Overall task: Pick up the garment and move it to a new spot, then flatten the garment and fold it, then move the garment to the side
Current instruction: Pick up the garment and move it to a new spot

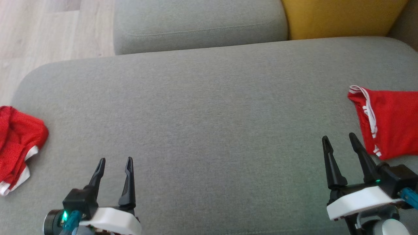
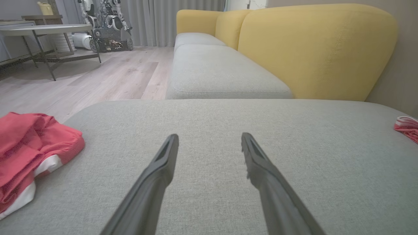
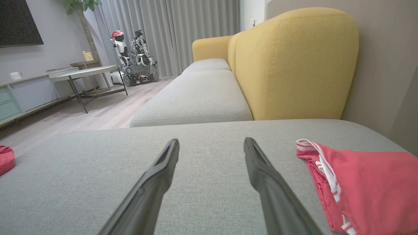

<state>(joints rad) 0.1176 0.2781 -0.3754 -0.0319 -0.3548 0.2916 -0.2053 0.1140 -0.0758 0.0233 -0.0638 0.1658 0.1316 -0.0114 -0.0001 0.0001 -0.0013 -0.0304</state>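
Two red garments with white trim lie on the grey sofa cushion [image 1: 209,107]. One garment [image 1: 16,140] [image 2: 29,147] is crumpled at the cushion's left edge, with white lining showing. The other garment [image 1: 392,120] [image 3: 369,182] lies flat and folded at the right edge, white stripes along its side. My left gripper [image 1: 116,160] [image 2: 209,137] hovers open and empty over the cushion, to the right of the crumpled garment. My right gripper [image 1: 338,137] [image 3: 211,141] is open and empty too, just left of the folded one and apart from it.
A second grey seat cushion [image 1: 199,26] adjoins at the back, with a yellow backrest [image 1: 339,16] to its right. Wooden floor [image 1: 42,36] lies beyond the left edge. A table [image 2: 39,31] and another robot [image 2: 107,23] stand far across the room.
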